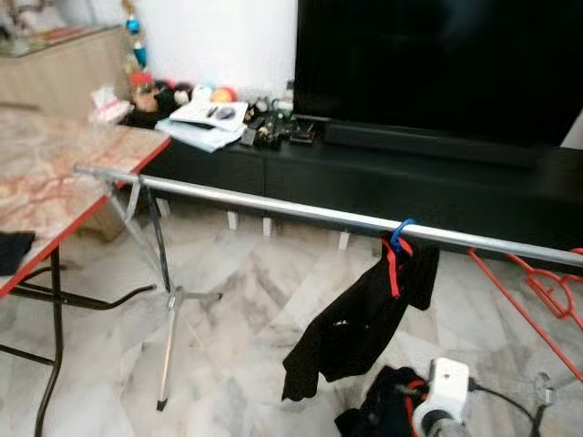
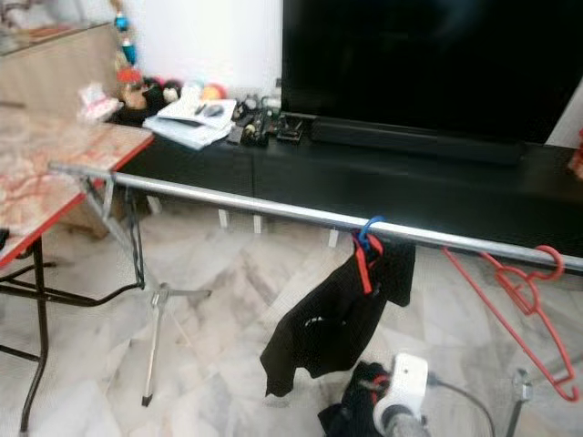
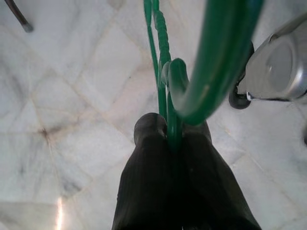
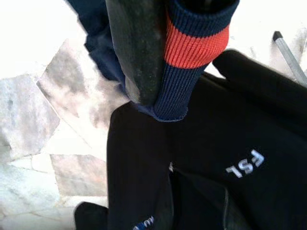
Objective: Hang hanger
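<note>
Two grippers | left gripper (image 3: 172,139) clamps green hanger (image 3: 211,57) | right gripper (image 4: 163,103) pinches garment cuff (image 4: 192,52)

White letters "FSL" stand on the black garment (image 4: 230,158) in the right wrist view. Small blue lettering on its chest is too cut off to read.

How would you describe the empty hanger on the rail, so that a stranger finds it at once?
Follow the long metal rail in front of the black TV cabinet toward the robot's right. Past the black garment on its blue-hooked hanger hangs the red hanger, tilted. It alone carries no clothing.
</note>
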{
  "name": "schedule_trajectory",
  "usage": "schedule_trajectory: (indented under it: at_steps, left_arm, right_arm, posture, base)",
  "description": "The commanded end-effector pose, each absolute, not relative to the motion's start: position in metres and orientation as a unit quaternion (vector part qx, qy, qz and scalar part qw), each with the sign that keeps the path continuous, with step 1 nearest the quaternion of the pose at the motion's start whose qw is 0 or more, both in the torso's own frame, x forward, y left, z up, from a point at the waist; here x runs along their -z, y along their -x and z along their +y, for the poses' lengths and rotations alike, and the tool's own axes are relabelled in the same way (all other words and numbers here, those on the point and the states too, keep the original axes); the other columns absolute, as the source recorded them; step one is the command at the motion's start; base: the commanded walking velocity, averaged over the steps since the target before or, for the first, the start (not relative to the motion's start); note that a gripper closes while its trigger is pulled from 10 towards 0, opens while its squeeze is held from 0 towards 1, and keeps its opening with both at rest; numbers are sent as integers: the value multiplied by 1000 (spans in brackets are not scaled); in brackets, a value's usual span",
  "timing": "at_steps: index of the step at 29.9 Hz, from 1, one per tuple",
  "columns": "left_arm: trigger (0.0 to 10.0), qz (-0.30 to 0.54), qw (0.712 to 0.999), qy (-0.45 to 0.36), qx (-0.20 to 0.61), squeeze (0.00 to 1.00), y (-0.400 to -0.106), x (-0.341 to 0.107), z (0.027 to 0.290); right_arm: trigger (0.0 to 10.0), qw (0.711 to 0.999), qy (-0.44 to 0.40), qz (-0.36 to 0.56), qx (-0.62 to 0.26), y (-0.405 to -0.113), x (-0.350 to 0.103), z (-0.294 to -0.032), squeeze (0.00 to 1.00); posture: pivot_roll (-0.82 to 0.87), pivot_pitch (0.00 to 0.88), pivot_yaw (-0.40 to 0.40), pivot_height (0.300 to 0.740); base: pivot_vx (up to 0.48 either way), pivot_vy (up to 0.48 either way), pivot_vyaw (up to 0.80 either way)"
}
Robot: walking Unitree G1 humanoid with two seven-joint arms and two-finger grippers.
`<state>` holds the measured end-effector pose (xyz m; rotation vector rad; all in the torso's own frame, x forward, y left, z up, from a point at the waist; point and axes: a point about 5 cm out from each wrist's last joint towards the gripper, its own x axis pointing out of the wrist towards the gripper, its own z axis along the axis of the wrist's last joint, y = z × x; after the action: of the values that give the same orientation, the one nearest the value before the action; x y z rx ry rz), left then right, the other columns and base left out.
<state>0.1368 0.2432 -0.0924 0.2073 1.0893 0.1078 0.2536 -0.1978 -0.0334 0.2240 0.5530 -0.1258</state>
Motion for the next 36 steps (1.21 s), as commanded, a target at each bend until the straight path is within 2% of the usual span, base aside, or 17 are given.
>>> schedule_trajectory:
  at_steps: [1, 19, 32, 36]
  left_arm:
    - [10000, 523, 845, -105, -46, 0, -130, 95, 242]
    - [10000, 522, 843, -115, -51, 0, -127, 89, 264]
    - [10000, 523, 843, -112, -51, 0, -119, 95, 251]
    - [10000, 514, 848, -119, -51, 0, -122, 94, 252]
  right_arm:
    - [10000, 956, -107, 265, 73, -254, 31, -206, 0]
    - [10000, 957, -103, 262, 67, -257, 29, -205, 0]
    - [10000, 967, -102, 229, 50, -278, 12, -200, 0]
    - [10000, 970, -97, 219, 45, -284, 6, -199, 0]
  posture:
    - [119, 0, -18, 740]
    - [118, 0, -11, 740]
    - [130, 0, -19, 740]
    - [129, 0, -21, 740]
  base:
    - [-319, 0, 0]
    - [-336, 0, 0]
    - [-342, 0, 0]
    - [0, 0, 0]
